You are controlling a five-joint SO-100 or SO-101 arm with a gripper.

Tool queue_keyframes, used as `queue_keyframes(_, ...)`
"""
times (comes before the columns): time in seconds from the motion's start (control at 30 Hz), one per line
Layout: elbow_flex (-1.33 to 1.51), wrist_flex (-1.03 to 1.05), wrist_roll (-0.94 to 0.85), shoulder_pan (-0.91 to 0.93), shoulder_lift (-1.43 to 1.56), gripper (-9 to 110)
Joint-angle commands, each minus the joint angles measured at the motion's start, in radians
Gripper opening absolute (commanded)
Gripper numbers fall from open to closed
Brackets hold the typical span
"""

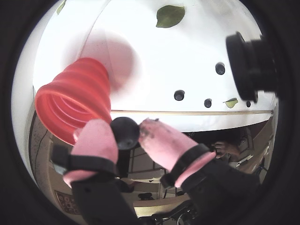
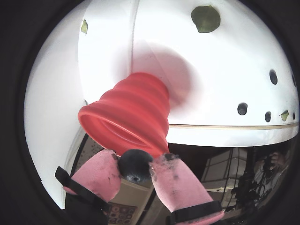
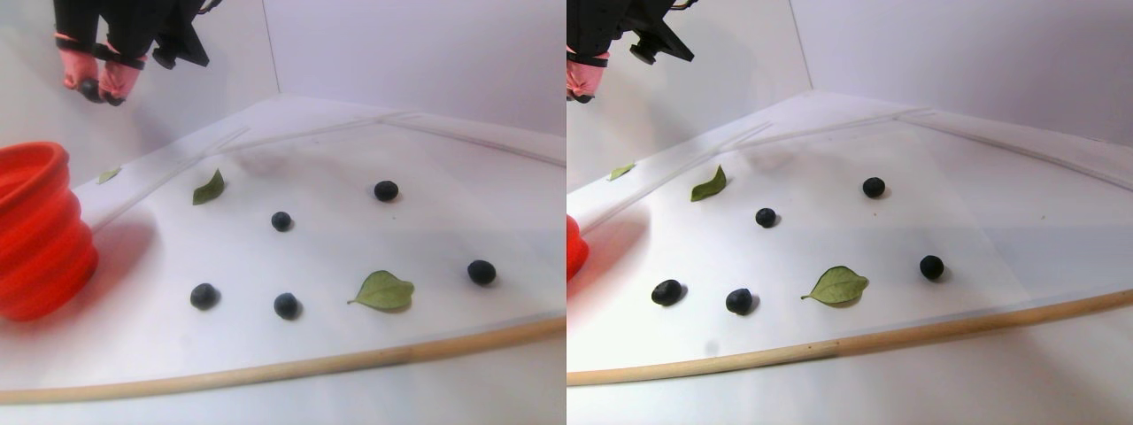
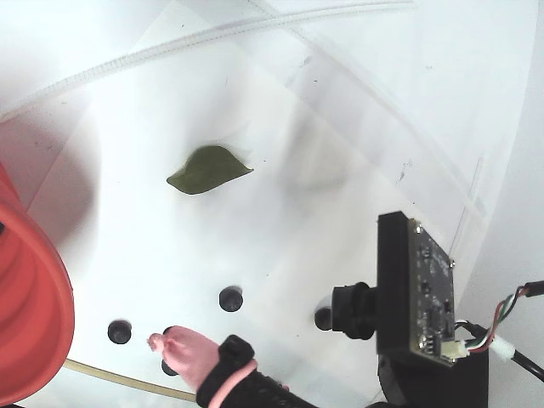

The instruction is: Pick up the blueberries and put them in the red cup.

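1. At the far left of the stereo pair view, your red cup stands on the white board near its left edge. Its mouth is open upward, so a drop from above should do.
2. Above and just right of the cup, your gripper hangs high off the board with its pink fingertips clamped on one blueberry. It looks to be carried at that height to clear the thick rim.
3. In a wrist view the held berry shows just below the cup's rim, so you are near the mouth but probably not yet over it.
4. Rightward, five loose blueberries lie well apart among green leaves, leaving room around each for the fingers.
5. Mind the wooden strip along the board's near edge: the two front berries lie closest to it.
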Motion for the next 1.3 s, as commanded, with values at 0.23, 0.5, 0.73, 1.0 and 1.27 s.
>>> queue_keyframes(0.23,-0.012,-0.049,0.052,-0.107,-0.066,12)
queue_keyframes(0.5,-0.018,-0.089,0.086,-0.161,-0.120,12)
queue_keyframes(0.73,-0.023,-0.117,0.115,-0.199,-0.161,12)
queue_keyframes(1.0,-0.020,-0.135,0.138,-0.242,-0.183,12)
queue_keyframes(1.27,-0.008,-0.155,0.150,-0.265,-0.202,12)
